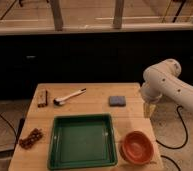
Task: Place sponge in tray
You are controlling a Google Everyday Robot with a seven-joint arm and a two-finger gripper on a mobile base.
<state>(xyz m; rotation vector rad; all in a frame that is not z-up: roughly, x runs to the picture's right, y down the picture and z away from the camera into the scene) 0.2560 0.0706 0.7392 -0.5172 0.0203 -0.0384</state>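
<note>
The blue-grey sponge (117, 100) lies flat on the wooden table, right of centre near the far edge. The dark-green tray (59, 144) sits at the front middle of the table with nothing in it. My gripper (149, 109) hangs from the white arm at the table's right edge. It is to the right of the sponge, a little nearer the front, and apart from it. It holds nothing that I can see.
A round orange-red bowl (137, 146) stands right of the tray. A white-handled brush (70, 96) and a brown block (42, 98) lie at the far left. A brown cluster (30, 137) lies at the front left. A dark wall with windows rises behind the table (97, 109).
</note>
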